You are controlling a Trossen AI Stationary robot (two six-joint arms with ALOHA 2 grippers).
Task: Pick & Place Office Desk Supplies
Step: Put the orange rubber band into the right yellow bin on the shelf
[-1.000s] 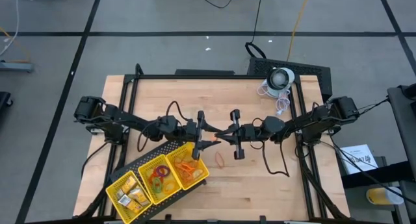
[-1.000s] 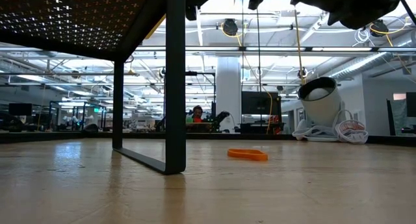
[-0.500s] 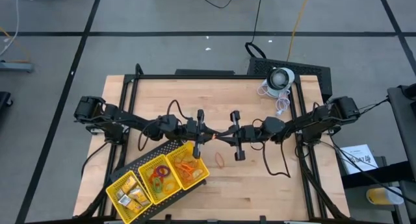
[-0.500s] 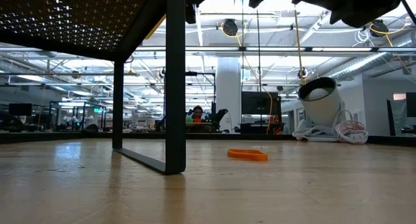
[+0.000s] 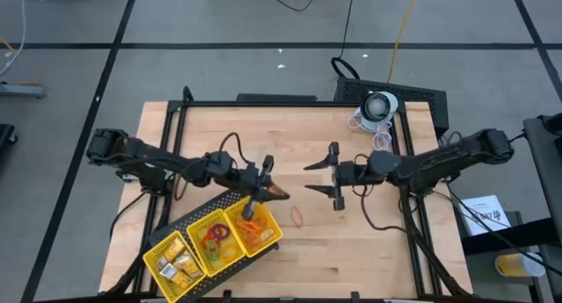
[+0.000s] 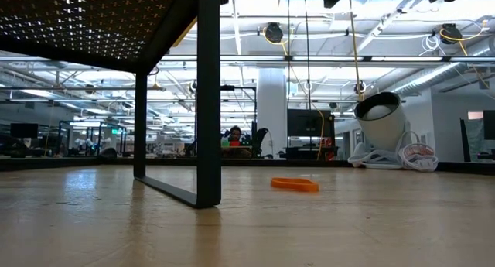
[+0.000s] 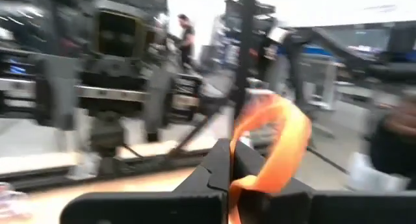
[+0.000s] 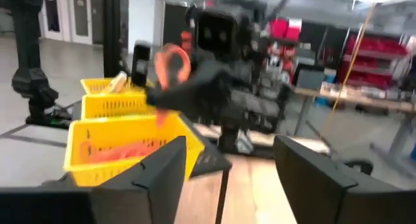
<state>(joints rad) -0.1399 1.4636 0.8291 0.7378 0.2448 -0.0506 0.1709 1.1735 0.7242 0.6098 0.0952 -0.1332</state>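
One orange rubber band (image 7: pixel 276 143) sat pinched in the shut left gripper (image 5: pixel 274 192), centre-frame above the yellow tray (image 5: pixel 166 248); right gripper (image 5: pixel 321 178) gaped empty. Next, likely dropping it into the right-hand compartment.

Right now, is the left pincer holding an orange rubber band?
Yes, the left pincer is shut on an orange rubber band that loops up past its fingertips.

A tray (image 5: pixel 189 217) is set on the bench's (image 5: pixel 334 241) front left; a rubber band (image 5: pixel 299 218) lies just right of it, a lamp (image 5: pixel 380 105) behind right.
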